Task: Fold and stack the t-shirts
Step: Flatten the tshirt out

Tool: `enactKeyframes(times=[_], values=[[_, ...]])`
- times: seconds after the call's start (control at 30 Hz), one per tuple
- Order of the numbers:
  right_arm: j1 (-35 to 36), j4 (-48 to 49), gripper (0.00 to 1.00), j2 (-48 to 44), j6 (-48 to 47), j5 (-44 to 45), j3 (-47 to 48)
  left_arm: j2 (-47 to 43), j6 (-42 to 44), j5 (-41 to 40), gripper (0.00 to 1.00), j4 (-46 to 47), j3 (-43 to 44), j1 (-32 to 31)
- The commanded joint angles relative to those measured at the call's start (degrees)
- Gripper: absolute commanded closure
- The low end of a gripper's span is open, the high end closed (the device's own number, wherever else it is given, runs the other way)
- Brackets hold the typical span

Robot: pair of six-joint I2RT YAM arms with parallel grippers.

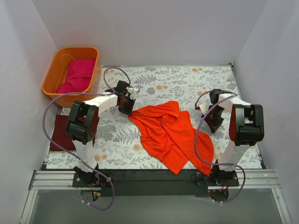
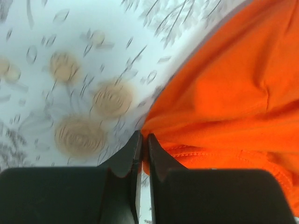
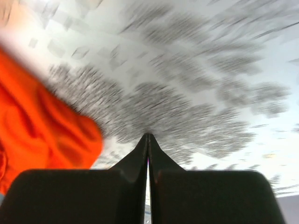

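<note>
The bright orange-red t-shirt [image 1: 170, 134] lies crumpled in the middle of the floral table. My left gripper [image 1: 126, 110] is at its upper left corner, shut on a pinch of the shirt's edge [image 2: 219, 112], with the cloth caught between the fingertips [image 2: 145, 140]. My right gripper [image 1: 209, 122] is shut and empty, just right of the shirt, whose edge shows at the left in the right wrist view [image 3: 42, 130]. The magenta-pink t-shirt [image 1: 77, 74] lies in the orange tub. The dark maroon t-shirt [image 1: 61, 132] lies folded flat at the table's left edge.
The rigid orange plastic tub [image 1: 55, 70] stands at the back left corner, on the table's cloth. White walls close in the back and both sides. The floral tablecloth [image 1: 187, 81] is bare behind the shirt.
</note>
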Motion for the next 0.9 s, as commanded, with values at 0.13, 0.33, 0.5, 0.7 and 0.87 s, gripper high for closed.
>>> enactKeyframes(times=[0.13, 0.33, 0.5, 0.7, 0.87], values=[[0.10, 4.90, 0.99, 6.44, 2.16, 2.65, 11.76, -15.01, 3.97, -4.13, 1.00, -9.90, -15.96, 7.52], [0.71, -3.62, 0.42, 6.26, 3.73, -19.47, 24.64, -18.98, 7.40, -1.84, 1.00, -11.49, -19.04, 9.19], [7.37, -6.79, 0.26, 10.03, 4.19, -29.78, 35.40, -15.03, 6.18, -0.71, 1.00, -13.15, -16.50, 9.19], [14.51, -5.73, 0.36, 18.38, 1.37, -30.23, 43.22, -13.53, 5.03, 1.41, 0.97, -16.05, -13.33, 9.19], [17.23, -5.91, 0.36, 24.88, 1.02, -30.92, 48.15, -13.44, 4.77, 1.06, 0.97, -16.94, -13.15, 9.19]])
